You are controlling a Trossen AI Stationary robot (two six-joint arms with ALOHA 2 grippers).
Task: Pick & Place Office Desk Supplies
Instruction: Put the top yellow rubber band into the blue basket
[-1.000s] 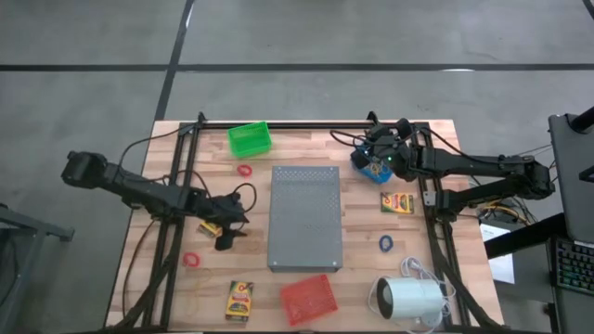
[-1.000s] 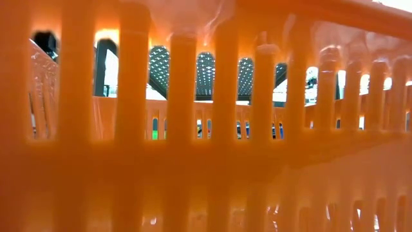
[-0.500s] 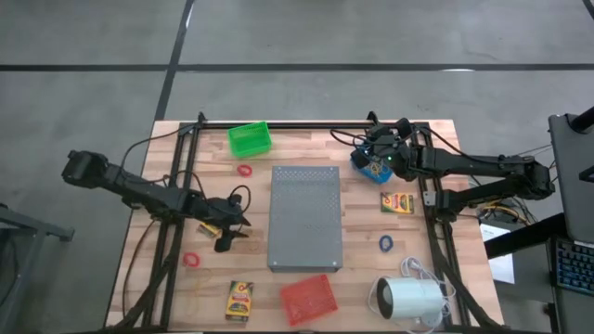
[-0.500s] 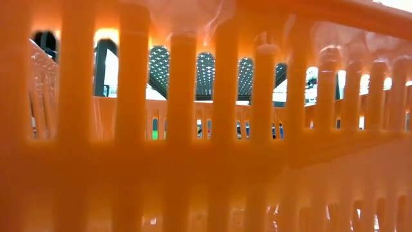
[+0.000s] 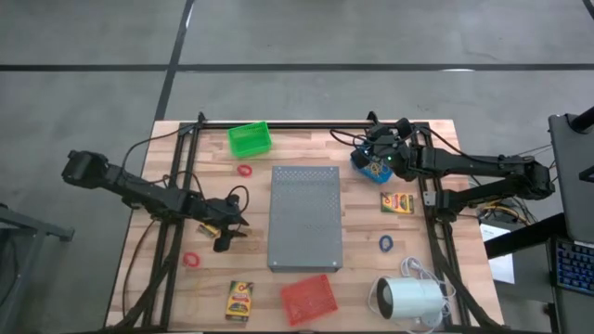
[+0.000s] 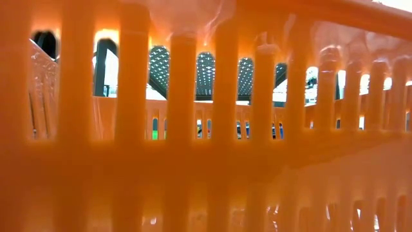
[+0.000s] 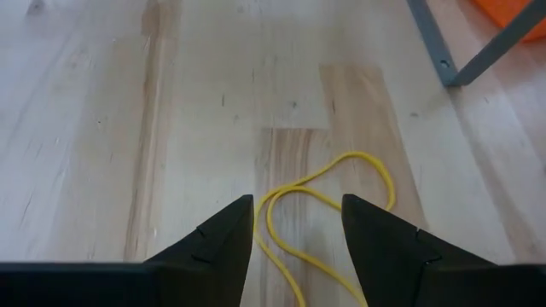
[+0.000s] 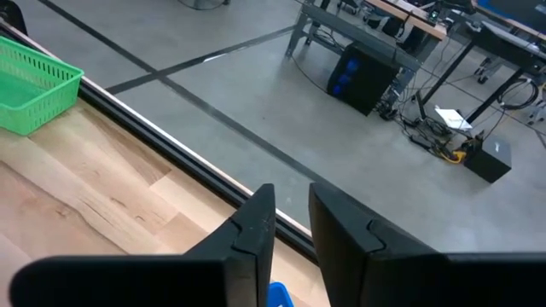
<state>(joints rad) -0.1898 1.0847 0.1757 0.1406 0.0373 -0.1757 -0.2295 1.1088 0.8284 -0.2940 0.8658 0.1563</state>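
Much blocked or cropped

An orange slatted basket wall (image 6: 212,161) fills the low view, leaving only slivers of room. The yellow rubber band (image 7: 328,213) runs off the left wrist picture's edge. From above, whatever lies under the right pincer (image 5: 376,160) is too small to tell; the monitor (image 5: 574,148) is cut off.

I'm seeing a pale wood-grain surface (image 5: 408,139) carrying a grey perforated slab (image 5: 304,218), a green basket (image 5: 249,139) and a red basket (image 5: 308,298). Yellow crayon boxes (image 5: 397,202) are showing red-green print, and a yellow rubber band (image 7: 328,209) is looping past my dark left tool (image 7: 296,230).
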